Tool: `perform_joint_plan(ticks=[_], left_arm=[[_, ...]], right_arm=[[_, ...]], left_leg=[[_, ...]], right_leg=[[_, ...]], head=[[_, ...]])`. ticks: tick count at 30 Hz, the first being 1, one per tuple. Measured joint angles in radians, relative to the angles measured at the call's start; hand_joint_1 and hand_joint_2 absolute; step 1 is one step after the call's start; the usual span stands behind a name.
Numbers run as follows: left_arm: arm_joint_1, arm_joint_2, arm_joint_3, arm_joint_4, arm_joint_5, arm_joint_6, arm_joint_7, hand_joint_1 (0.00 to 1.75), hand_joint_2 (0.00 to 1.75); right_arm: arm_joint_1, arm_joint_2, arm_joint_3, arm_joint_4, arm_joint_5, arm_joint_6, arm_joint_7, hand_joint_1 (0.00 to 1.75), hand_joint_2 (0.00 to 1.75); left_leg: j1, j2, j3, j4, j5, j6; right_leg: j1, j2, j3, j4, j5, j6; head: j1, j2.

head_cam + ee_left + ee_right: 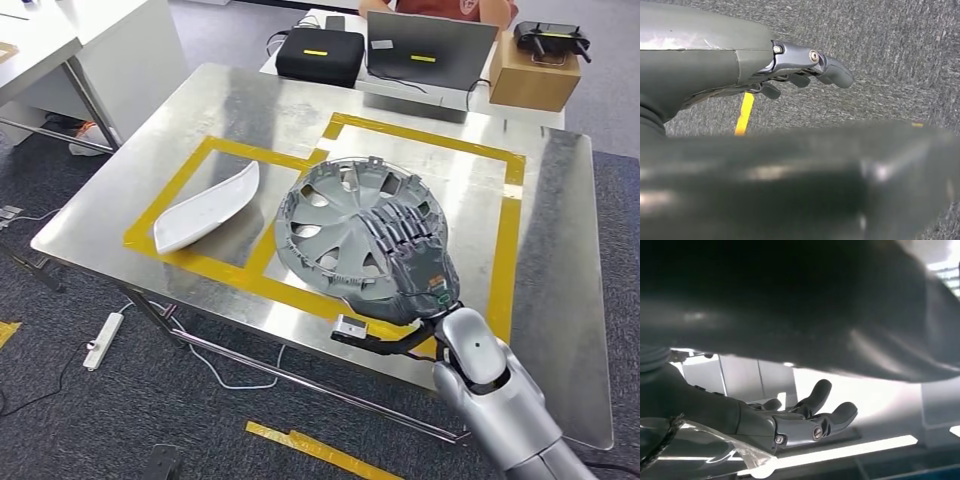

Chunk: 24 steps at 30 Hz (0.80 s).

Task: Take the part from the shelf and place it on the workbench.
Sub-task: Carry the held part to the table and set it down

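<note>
1. While the right hand (411, 250) reaches in from the lower right of the head view, its dark fingers lie across the top of the grey wheel cover (343, 225); its thumb stretches left beneath the cover's near rim. The right wrist view shows the fingers (817, 395) stretched out beneath the hand's own blurred dark thumb, so the hand appears to be holding the cover by its near rim.
2. That wheel cover, the task's part, is over the metal workbench (558, 300), above the right-hand square marked in yellow tape (504, 240). Whether it is resting flat or held just above the surface, I cannot tell.
3. Nearby, in the left taped square, a white curved part (207, 208) lies on the bench, just beside the cover but apart from it.
4. Away from the bench, the left hand (806, 67) hangs over grey carpet, fingers loosely extended and holding nothing.
5. By my judgement, this is the placing step, nearly done. The next move calls for settling the cover flat inside the tape, loosening the fingers, and drawing the hand back without dragging the cover.
</note>
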Motion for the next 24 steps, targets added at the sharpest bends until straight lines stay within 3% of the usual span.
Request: perform_joint_plan(ticks=[15,20,24], left_arm=[[0.0,-0.002,0.002,0.0,0.0,0.003,-0.001,0.0,0.0],[0.0,-0.002,0.002,0.0,0.0,0.003,-0.001,0.0,0.0],[0.0,-0.002,0.003,0.0,0.0,0.004,-0.001,0.0,0.0]], right_arm=[[0.174,0.055,-0.157,-0.199,-0.042,-0.046,-0.068,0.0,0.0],[0.192,0.069,-0.177,-0.219,-0.045,-0.046,-0.076,0.0,0.0],[0.197,0.077,-0.188,-0.229,-0.045,-0.045,-0.081,0.0,0.0]], left_leg=[[-0.001,0.0,-0.001,0.004,-0.002,0.003],[-0.002,0.0,-0.005,0.014,-0.007,0.011],[-0.002,0.005,-0.005,0.007,-0.001,0.025]], right_leg=[[-0.002,0.001,0.001,-0.001,0.001,0.002],[-0.003,0.001,0.001,-0.001,0.003,0.007],[-0.004,0.004,-0.001,-0.005,0.005,0.019]], head=[[0.0,0.0],[0.0,0.0],[0.0,0.0]])
